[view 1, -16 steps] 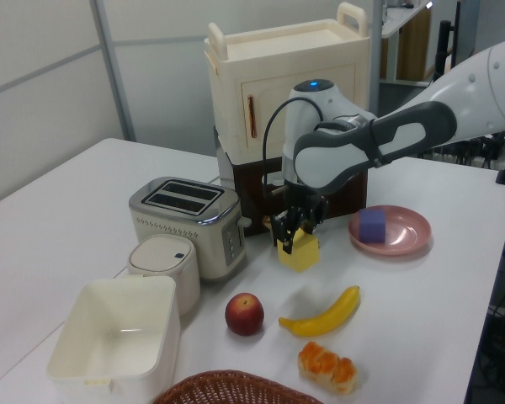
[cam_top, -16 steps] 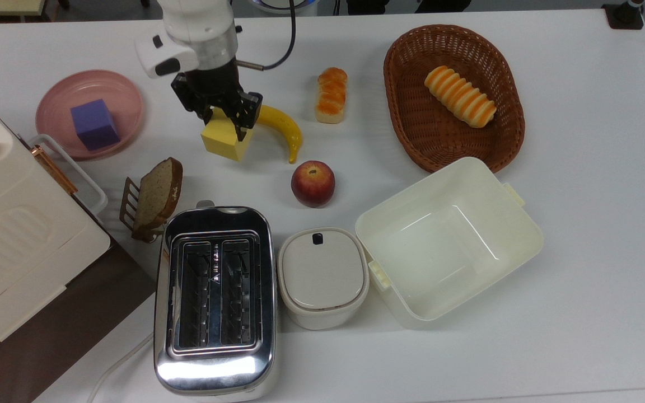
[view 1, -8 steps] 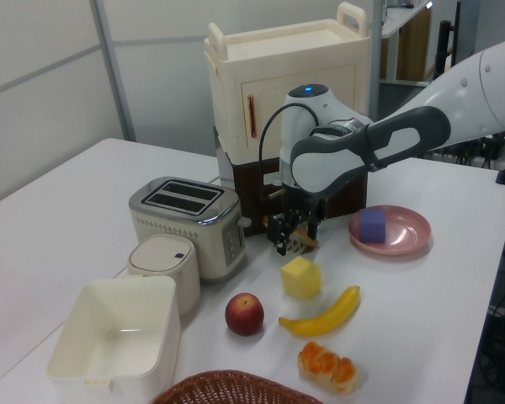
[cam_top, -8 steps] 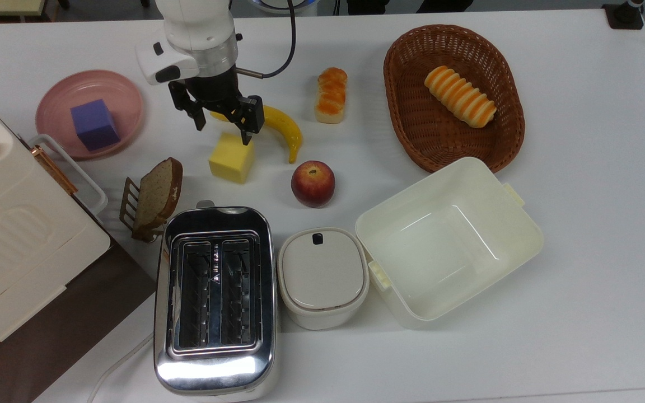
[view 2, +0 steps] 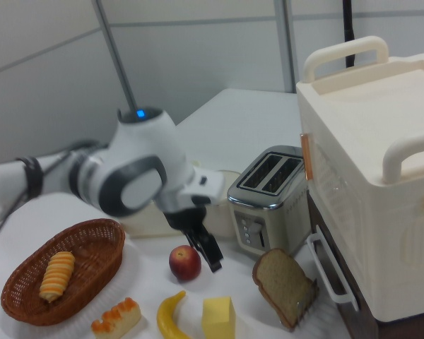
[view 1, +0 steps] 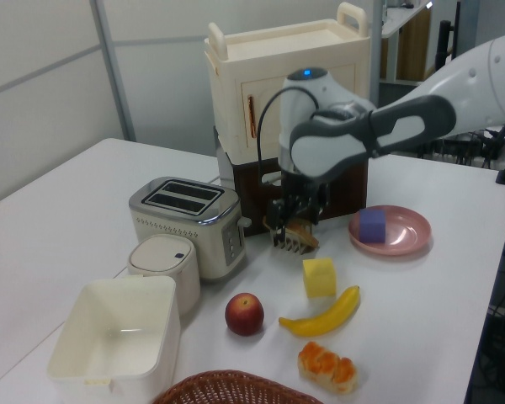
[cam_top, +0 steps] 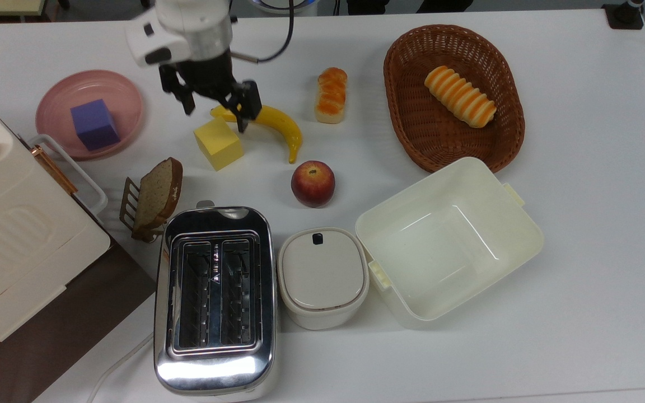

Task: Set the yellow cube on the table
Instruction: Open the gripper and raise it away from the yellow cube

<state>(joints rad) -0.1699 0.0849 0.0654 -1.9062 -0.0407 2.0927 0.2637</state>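
The yellow cube (cam_top: 218, 143) stands flat on the white table (cam_top: 580, 168), with its sides turned at an angle to the table edges in the top view; no side is clearly longer. The gripper (cam_top: 214, 111) hangs above it with jaws spread apart and holding nothing. The cube lies below them, next to the banana (cam_top: 277, 124).

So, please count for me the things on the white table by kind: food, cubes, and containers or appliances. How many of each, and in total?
Food: 5 (banana, apple, bread slice, small bun, striped roll)
Cubes: 2 (yellow cube, purple cube)
Containers or appliances: 6 (pink plate, basket, cream box, lidded pot, toaster, big cabinet)
Total: 13
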